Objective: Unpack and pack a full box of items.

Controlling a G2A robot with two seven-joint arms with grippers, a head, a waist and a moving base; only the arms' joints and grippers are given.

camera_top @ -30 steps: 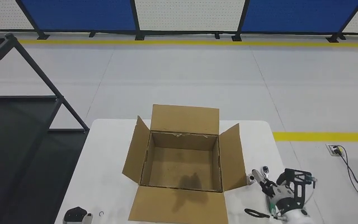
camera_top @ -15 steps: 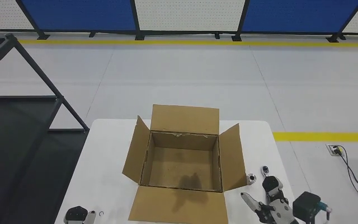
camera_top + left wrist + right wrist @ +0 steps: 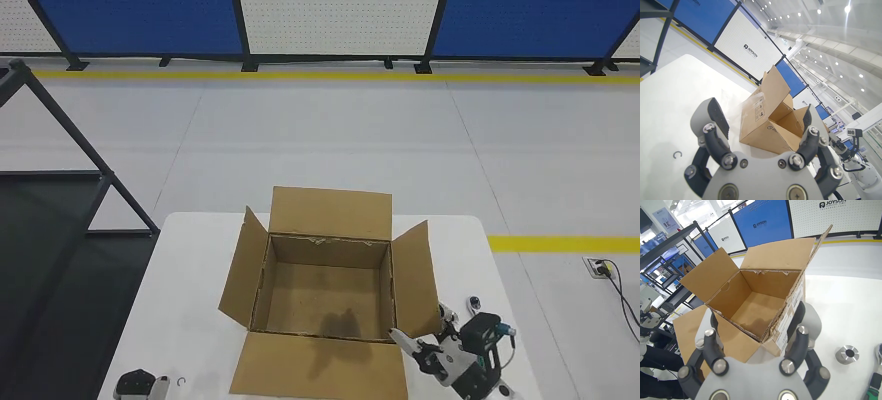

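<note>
The cardboard box (image 3: 330,213) stands mid-table (image 3: 190,290), all four flaps splayed outward and its torn rim facing up. My right gripper (image 3: 756,311) hangs spread wide just off the box's near right corner, with a metal cylinder (image 3: 847,353) close by. My left gripper (image 3: 762,109), also wide, sits low at the table's near left, well apart from the box, with a small C-shaped ring (image 3: 677,155) lying near it.
</note>
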